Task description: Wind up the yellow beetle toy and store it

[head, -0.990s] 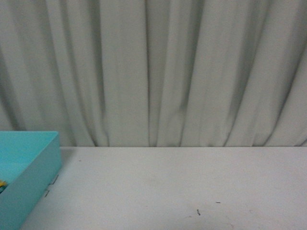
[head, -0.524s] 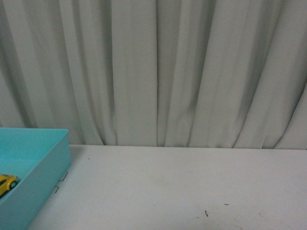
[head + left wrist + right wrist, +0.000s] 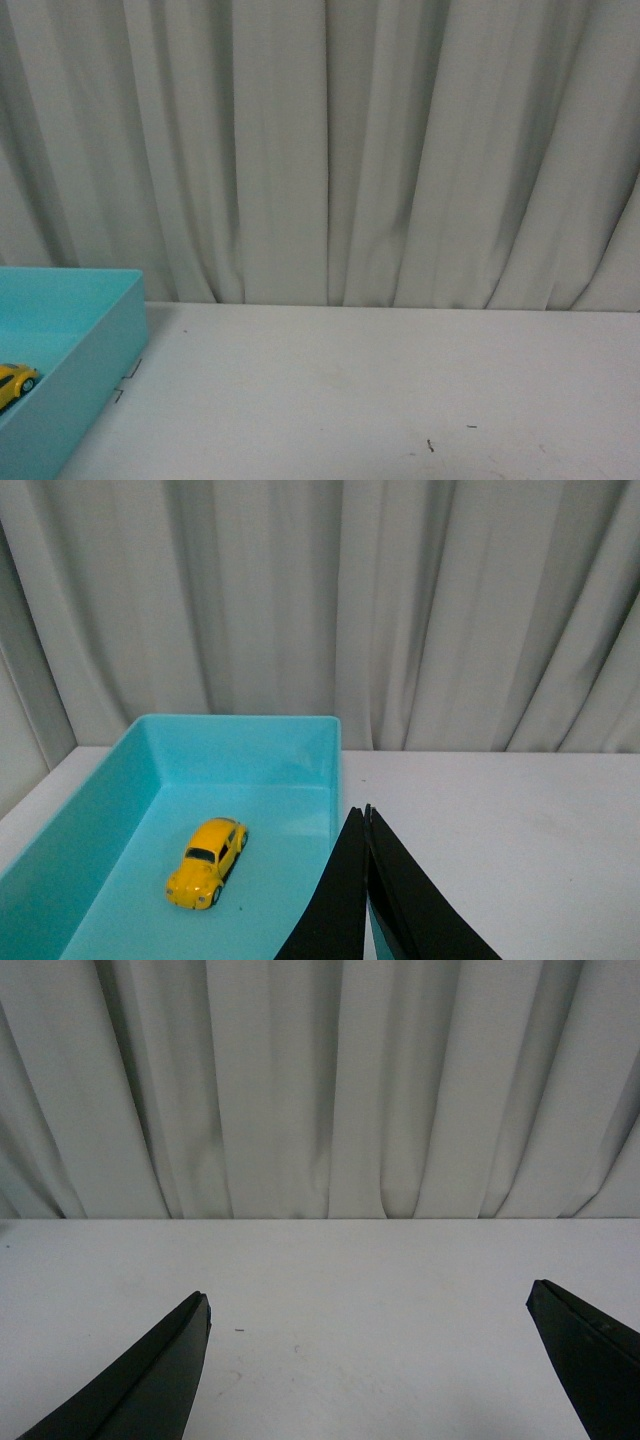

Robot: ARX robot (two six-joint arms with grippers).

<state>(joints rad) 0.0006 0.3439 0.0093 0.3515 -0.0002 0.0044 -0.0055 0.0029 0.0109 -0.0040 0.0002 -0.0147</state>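
Observation:
The yellow beetle toy (image 3: 207,862) lies on its wheels on the floor of a turquoise bin (image 3: 240,742). In the front view only its end (image 3: 14,382) shows inside the bin (image 3: 100,345) at the left edge. My left gripper (image 3: 366,813) is shut and empty, held above the bin's right wall, apart from the toy. My right gripper (image 3: 368,1300) is open and empty above bare white table (image 3: 350,1270). Neither arm shows in the front view.
A pleated white curtain (image 3: 330,150) hangs along the table's far edge. The white tabletop (image 3: 380,390) stretches right of the bin, with small dark specks (image 3: 430,446) near the front.
The front view shifted a little between one second ago and half a second ago, bringing more of the bin and the toy's end into view. Since then nothing has moved.

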